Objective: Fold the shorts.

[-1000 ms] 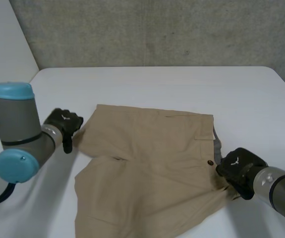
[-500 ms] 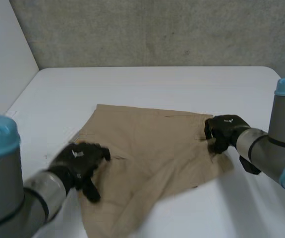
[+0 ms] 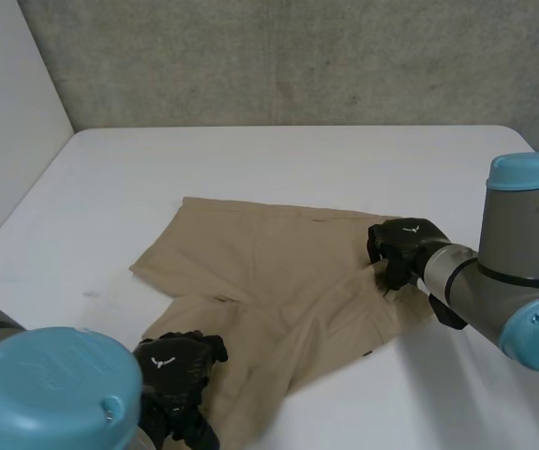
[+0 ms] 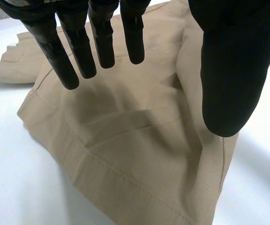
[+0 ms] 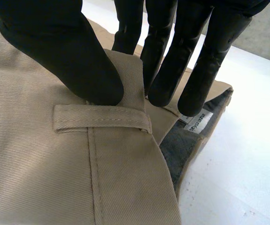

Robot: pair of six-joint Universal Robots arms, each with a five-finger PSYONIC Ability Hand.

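One pair of tan shorts (image 3: pixel 278 272) lies spread on the white table (image 3: pixel 297 159), with its waist toward the robot's right and its two legs toward the robot's left. The right hand (image 3: pixel 402 246) is at the waist edge of the shorts. In its wrist view the thumb (image 5: pixel 69 51) presses down on a lifted flap of waistband (image 5: pixel 127 70) just beside a belt loop (image 5: pixel 102 123), and the fingers (image 5: pixel 172 70) stand close together behind that flap, so the cloth is pinched between them. Grey lining and a small label (image 5: pixel 196 117) show inside the shorts' open waist, near those fingertips. The left hand (image 3: pixel 177 366) is over the shorts' nearer leg, by its hem. Its fingers (image 4: pixel 78 51) are straight and slightly spread and its thumb (image 4: pixel 228 70) is held well apart, with cloth beneath the palm and nothing pinched.
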